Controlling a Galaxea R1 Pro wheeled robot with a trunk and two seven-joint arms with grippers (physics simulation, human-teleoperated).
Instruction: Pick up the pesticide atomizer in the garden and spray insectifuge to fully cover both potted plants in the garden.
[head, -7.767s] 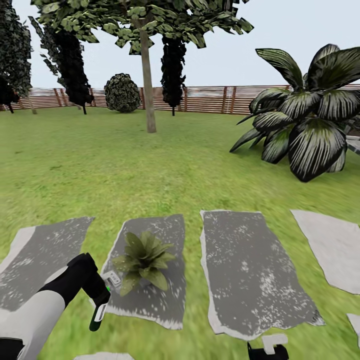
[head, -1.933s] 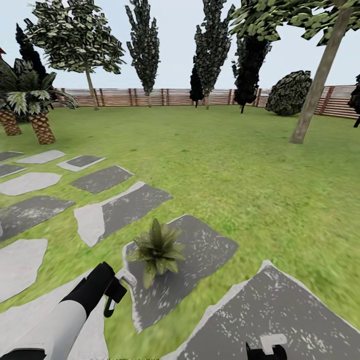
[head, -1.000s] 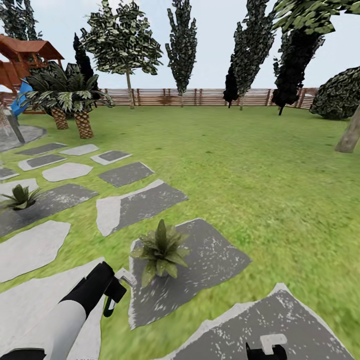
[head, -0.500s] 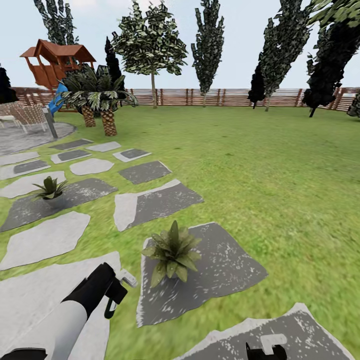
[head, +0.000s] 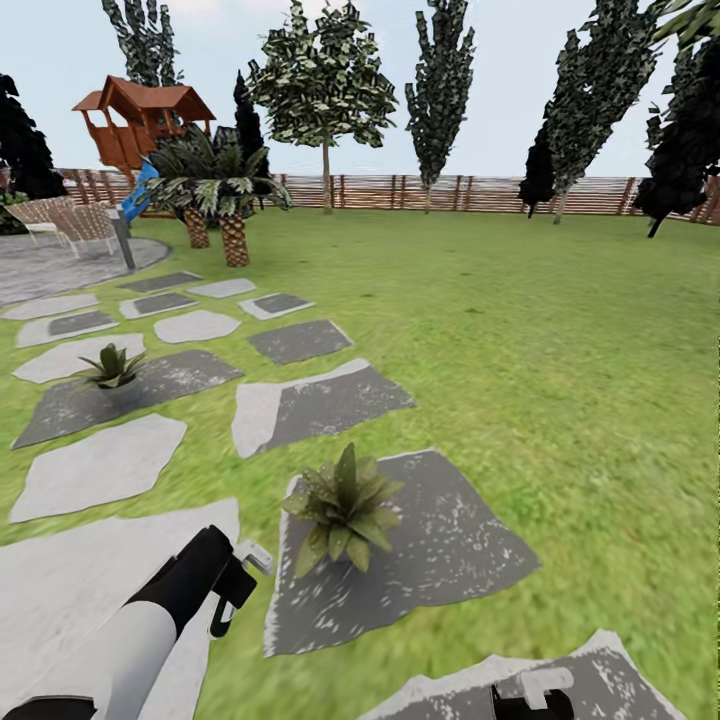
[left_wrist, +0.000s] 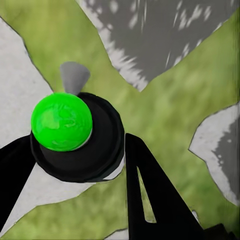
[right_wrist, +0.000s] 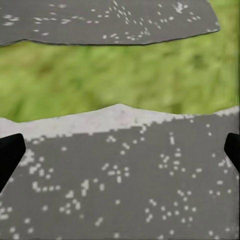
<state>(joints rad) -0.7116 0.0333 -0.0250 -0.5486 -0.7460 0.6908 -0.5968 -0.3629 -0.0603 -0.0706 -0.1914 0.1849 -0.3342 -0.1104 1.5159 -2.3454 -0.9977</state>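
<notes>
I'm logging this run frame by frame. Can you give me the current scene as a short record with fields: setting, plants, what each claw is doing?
setting: lawn with grey stepping slabs, wooden fence, trees, a play tower
near potted plant: on a dark slab, just ahead of the left claw
far potted plant: on a slab further off to the left
left claw: shut on the atomizer, which shows a green top from the wrist view
right claw: open, above a speckled slab
</notes>
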